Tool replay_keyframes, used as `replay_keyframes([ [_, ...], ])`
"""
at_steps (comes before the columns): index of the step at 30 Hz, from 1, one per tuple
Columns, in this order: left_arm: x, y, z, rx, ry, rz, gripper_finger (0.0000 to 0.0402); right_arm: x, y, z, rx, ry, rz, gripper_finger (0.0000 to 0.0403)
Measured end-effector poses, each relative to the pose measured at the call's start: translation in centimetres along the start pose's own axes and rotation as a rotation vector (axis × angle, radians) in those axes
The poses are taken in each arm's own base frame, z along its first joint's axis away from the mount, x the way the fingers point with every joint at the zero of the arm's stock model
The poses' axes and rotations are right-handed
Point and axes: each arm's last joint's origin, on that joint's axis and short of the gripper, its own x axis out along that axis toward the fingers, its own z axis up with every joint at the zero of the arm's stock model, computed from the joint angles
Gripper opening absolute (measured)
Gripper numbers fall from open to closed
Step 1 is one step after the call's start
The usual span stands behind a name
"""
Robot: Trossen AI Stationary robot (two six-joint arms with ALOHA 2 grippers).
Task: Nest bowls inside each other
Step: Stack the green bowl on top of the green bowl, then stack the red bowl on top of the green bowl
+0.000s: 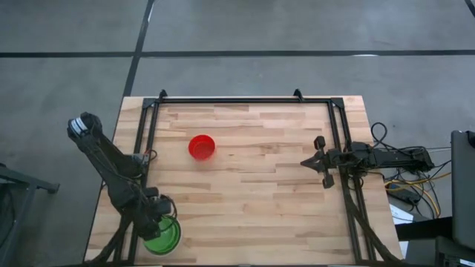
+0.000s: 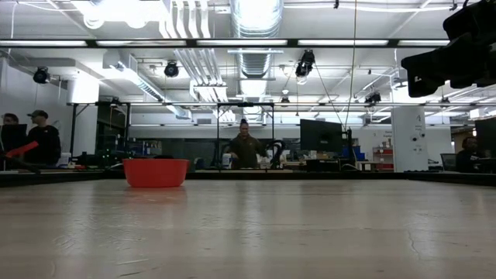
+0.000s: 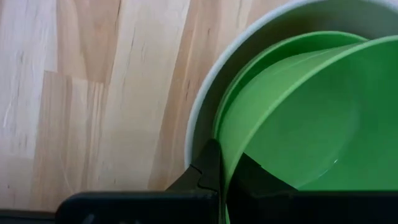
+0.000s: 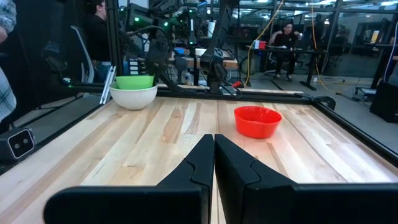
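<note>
A whitish bowl (image 3: 198, 106) stands near the table's near left corner, also seen in the right wrist view (image 4: 133, 97). A green bowl (image 3: 249, 81) sits inside it. My left gripper (image 3: 225, 160), over that corner (image 1: 159, 221), is shut on another green bowl (image 3: 311, 118) that lies in or just over the nested one. The red bowl (image 1: 201, 146) rests on its base alone at mid-table, left of centre (image 4: 257, 121). My right gripper (image 4: 214, 142) is shut and holds nothing, level above the table's right edge (image 1: 304, 162). My left gripper pinches the green bowl's rim (image 3: 227, 182), one finger (image 3: 210, 167) outside the wall and the other (image 3: 252, 177) inside the bowl. The fingers come from above, pointing steeply down. Whether the bowl rests on the green bowl beneath or hangs just clear of it, I cannot tell.
A black frame (image 1: 245, 100) runs along the table's far, left and right sides. Bare wood lies between the red bowl and the stack. Cables (image 1: 408, 174) hang off the right edge. People stand in the room beyond the table (image 2: 246, 147).
</note>
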Motion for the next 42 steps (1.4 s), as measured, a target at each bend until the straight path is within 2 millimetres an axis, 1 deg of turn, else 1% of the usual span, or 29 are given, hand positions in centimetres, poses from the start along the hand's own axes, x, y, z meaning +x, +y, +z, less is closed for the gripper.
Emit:
replay_keyframes([
  [8, 1.1, -0.3, 0.1, -0.017, 0.012, 0.034, 0.0005, 0.0, 0.0, 0.0, 0.0, -0.001, 0.0, 0.0009],
  [17, 1.2, -0.4, 0.1, -0.022, 0.013, 0.037, 0.0007, 0.0, 0.0, 0.0, 0.0, 0.0, 0.0, 0.0009],
  [19, 1.2, -0.4, 0.1, -0.022, 0.016, 0.035, 0.0014, 0.0, 0.0, 0.0, 0.0, 0.0, 0.0, 0.0009],
  [27, 1.1, -0.4, 0.0, -0.023, 0.035, 0.022, 0.0065, 0.0, 0.0, 0.0, 0.0, 0.0, 0.0, 0.0009],
  [34, 0.2, -0.2, 0.0, -0.022, 0.021, -0.022, 0.0085, 0.0, 0.0, 0.0, 0.0, -0.001, 0.0, 0.0009],
  [42, -1.2, 0.4, -0.1, -0.029, -0.019, -0.038, 0.009, 0.0, 0.0, 0.0, 0.0, -0.001, 0.0, 0.0009],
])
